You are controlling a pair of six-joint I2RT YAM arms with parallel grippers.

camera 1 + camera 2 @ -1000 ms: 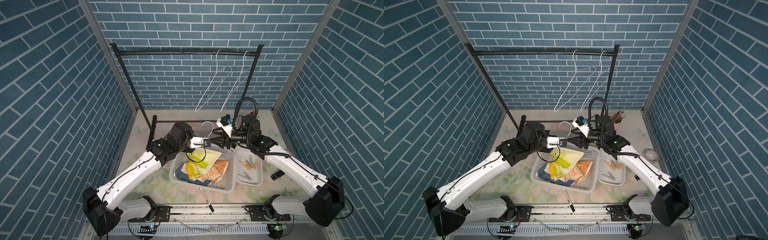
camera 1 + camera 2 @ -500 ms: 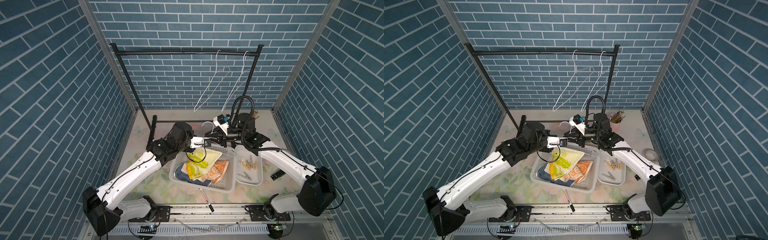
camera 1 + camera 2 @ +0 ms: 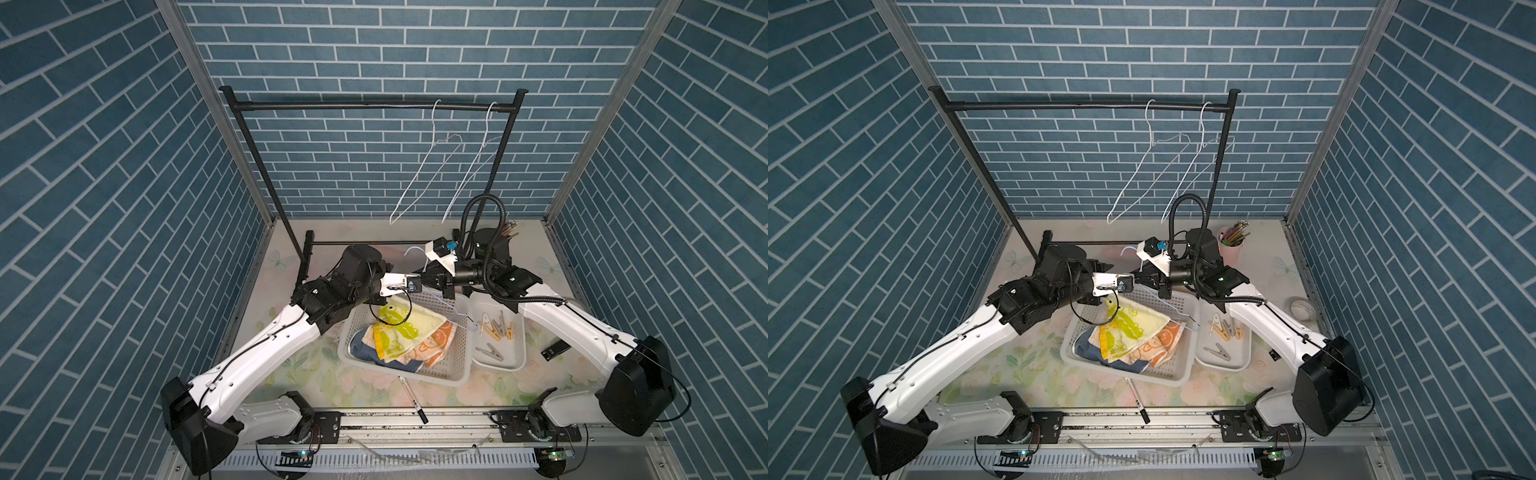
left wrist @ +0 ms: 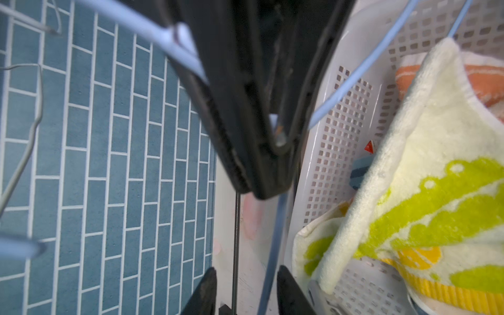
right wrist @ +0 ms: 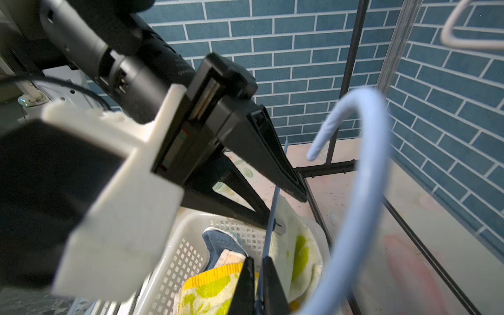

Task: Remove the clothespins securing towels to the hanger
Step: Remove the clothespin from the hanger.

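My right claw (image 5: 257,272) pinches the wire of the pale blue hanger (image 5: 362,169) above the white basket (image 5: 174,261) of towels (image 5: 215,291); the left claw (image 5: 289,211) stands parted alongside.

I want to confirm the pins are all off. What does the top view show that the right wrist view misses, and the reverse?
Only a top view: the clothespins lying in the white tray, plus the marker. Only the right wrist view: close up, the right gripper shut on the wire of the blue hanger, and the left gripper open with that wire between its fingers. Both: the hanger, no pin visible on it, and the towels in the basket.
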